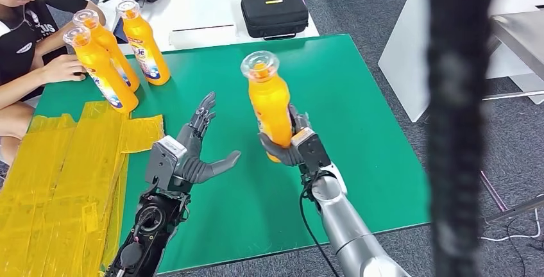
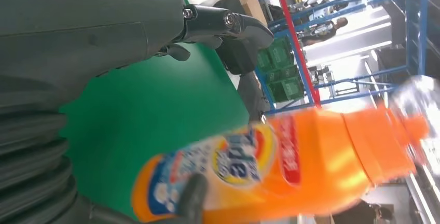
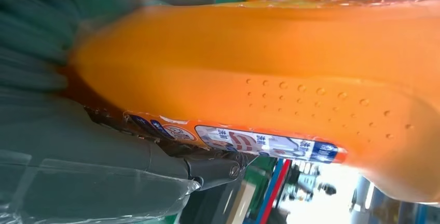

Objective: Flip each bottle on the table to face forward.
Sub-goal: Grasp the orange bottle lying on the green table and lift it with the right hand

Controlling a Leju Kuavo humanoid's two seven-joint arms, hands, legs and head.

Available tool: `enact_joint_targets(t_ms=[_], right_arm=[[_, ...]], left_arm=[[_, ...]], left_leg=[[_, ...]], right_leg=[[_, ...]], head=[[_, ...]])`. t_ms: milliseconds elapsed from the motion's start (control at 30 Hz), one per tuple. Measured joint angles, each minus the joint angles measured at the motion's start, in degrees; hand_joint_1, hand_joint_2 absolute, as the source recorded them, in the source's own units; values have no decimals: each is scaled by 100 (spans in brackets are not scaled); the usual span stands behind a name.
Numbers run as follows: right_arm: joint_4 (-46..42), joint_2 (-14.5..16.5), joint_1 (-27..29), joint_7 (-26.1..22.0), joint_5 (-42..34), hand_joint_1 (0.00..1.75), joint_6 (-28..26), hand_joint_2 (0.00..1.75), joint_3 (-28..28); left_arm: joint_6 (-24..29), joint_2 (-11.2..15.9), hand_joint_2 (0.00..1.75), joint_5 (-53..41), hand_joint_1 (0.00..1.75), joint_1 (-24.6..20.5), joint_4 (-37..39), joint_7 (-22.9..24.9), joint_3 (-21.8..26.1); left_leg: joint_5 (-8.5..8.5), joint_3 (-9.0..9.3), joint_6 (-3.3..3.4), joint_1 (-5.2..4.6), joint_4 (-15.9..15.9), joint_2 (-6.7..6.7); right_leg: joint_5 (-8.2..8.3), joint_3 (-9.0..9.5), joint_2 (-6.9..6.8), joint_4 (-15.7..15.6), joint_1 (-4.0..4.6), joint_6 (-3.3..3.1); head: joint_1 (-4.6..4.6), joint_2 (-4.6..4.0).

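My right hand (image 1: 296, 144) grips an orange bottle (image 1: 269, 100) with a clear cap, upright above the middle of the green table (image 1: 359, 110). Its plain back faces me; the left wrist view shows its label side (image 2: 244, 162). In the right wrist view the bottle (image 3: 290, 79) lies against my palm. My left hand (image 1: 195, 152) is open, fingers spread, just left of the bottle and apart from it; its thumb (image 2: 228, 22) holds nothing. Three more orange bottles (image 1: 106, 59) stand at the far left corner.
A person (image 1: 29, 40) sits at the far left with a hand by the three bottles. Yellow tape sheets (image 1: 58, 181) cover the table's left side. A black case (image 1: 274, 12) and a cardboard box lie on a white table behind. A dark cable (image 1: 459, 123) hangs at right.
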Motion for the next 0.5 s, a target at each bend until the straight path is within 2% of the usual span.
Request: enact_joint_targets(t_ms=[233,500], right_arm=[[274,153,-130,-42,227,175,62,175,385],[446,193,-168,-42,243,175,62,175,517]], left_arm=[[-9,0,175,0,0,-13,-3,7,-54],[-9,0,175,0,0,-13,-3,7,-61]], left_leg=[[1,0,-1,1,0,-1],[1,-3,0,0,0,-4]], right_leg=[[-1,-2,-1,1,0,-1],[0,-2,-1,1,-1,0]], head=[[1,0],[2,0]])
